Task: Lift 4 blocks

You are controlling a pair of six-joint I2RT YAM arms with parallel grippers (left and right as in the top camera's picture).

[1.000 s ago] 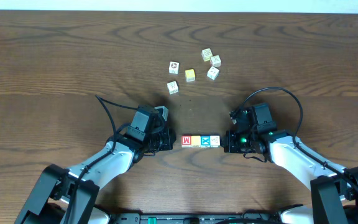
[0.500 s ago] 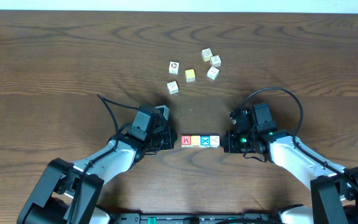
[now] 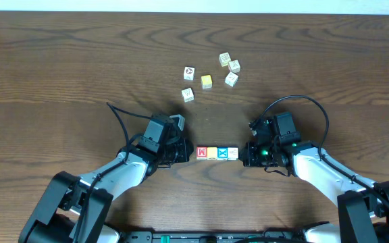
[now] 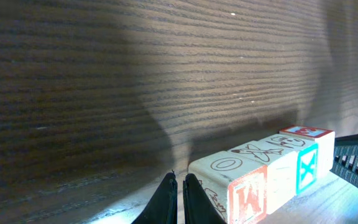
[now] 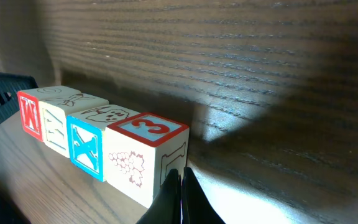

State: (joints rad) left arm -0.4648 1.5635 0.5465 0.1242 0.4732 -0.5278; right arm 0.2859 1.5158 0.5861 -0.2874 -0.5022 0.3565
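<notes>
Blue block (image 5: 86, 148) — X; end block (image 5: 154, 127) — 3

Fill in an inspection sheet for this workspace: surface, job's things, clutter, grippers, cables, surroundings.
Surface: dark wood-grain table, no damage seen.
Job's things: four blocks in one tight row between the grippers, in the order red, yellow-orange, blue X, whitish.
Clutter: six loose cubes scattered farther back, apart from the row.
Grippers: left gripper shut, at the row's red end; right gripper shut, at the whitish end.
Cables: a black cable loops over the left arm and another over the right, both away from the cubes.
Surroundings: pale strip beyond the far edge; nothing else seen.
</notes>
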